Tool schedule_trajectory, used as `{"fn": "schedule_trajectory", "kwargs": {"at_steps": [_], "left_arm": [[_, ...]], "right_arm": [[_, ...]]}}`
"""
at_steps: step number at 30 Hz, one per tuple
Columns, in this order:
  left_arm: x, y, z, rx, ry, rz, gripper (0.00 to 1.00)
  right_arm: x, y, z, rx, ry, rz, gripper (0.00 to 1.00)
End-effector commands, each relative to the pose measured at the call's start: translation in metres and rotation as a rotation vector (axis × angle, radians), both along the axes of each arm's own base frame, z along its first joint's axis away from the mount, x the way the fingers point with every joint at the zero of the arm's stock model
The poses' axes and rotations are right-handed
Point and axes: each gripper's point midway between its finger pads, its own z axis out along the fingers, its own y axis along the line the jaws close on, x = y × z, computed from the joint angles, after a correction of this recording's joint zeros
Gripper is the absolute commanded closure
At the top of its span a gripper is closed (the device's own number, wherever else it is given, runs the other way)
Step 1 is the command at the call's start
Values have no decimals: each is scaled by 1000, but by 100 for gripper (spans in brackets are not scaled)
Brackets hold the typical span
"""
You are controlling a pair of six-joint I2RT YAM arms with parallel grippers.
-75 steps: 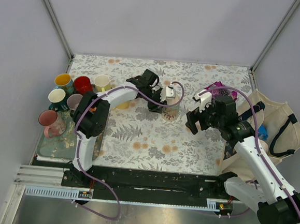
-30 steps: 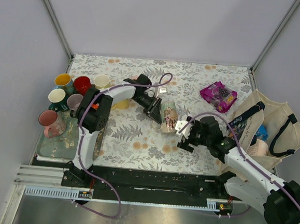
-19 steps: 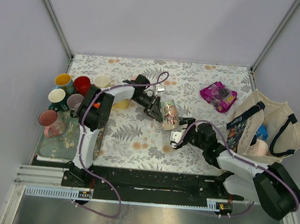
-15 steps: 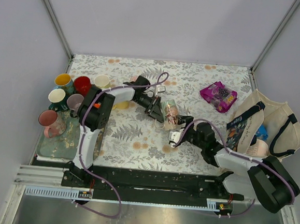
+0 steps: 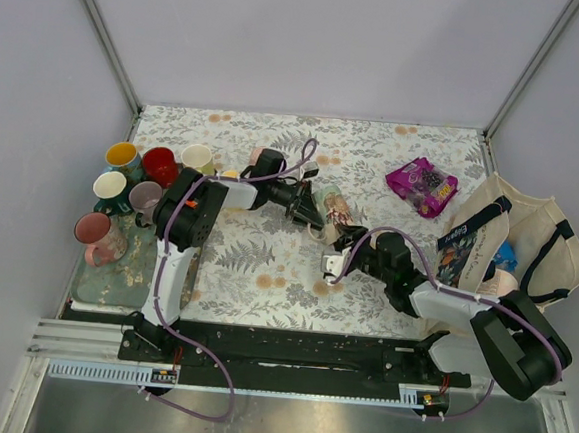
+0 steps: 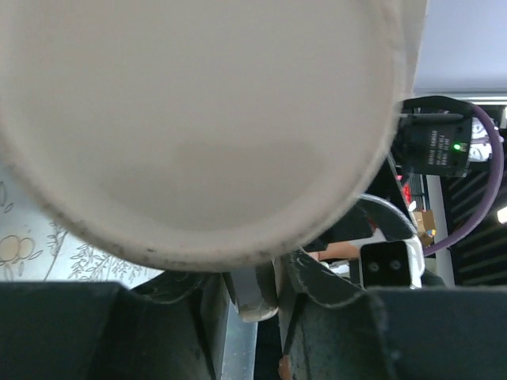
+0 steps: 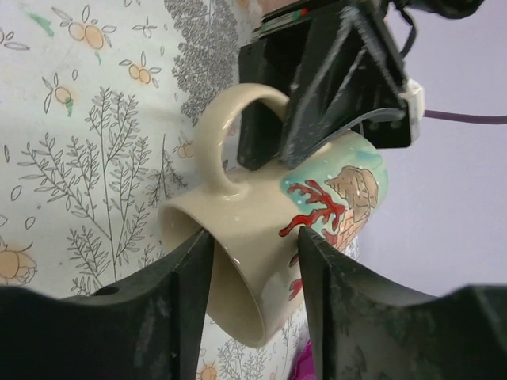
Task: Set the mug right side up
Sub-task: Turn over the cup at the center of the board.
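Observation:
A cream mug (image 5: 332, 211) with a red coral and shell picture lies tilted on its side above the floral table. My left gripper (image 5: 309, 209) is shut on its handle (image 7: 215, 134). In the left wrist view the mug's base (image 6: 198, 119) fills the frame and the handle (image 6: 255, 294) sits between the jaws. My right gripper (image 5: 339, 247) is open. In the right wrist view the gripper (image 7: 253, 247) has one jaw at the mug's open mouth and the other outside, with the rim's wall between them.
A green tray (image 5: 99, 282) at the left holds several upright mugs, among them a yellow one (image 5: 122, 153) and a red one (image 5: 159, 162). A purple snack bag (image 5: 422, 185) lies at the back right. A tote bag (image 5: 513, 244) sits at the right edge.
My left gripper has tipped the mug from upside down onto its side and lifted it. My right gripper has come in from the right and now straddles the wall of the mug's rim.

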Motion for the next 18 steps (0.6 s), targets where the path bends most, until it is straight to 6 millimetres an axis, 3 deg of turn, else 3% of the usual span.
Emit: {"fn": "schedule_trajectory", "kwargs": {"at_steps": [1,6,11,14,18], "left_arm": [[-20,-3,49,-178,-168,-183,67],[-21,-3,52,-183,-173,-188,59],[-22,-2,58,-192,-190,-190,27],[-19,1,61,-189,-189,-175,11],[-16,2,68,-192,-206,-158,1]], "right_arm": [[3,12,17,3,-47,44,51],[6,9,19,-33,-61,32,73],[11,1,31,-51,-76,-13,81],[12,-4,45,-44,-69,-44,95],[4,-7,59,-1,28,-71,100]]}}
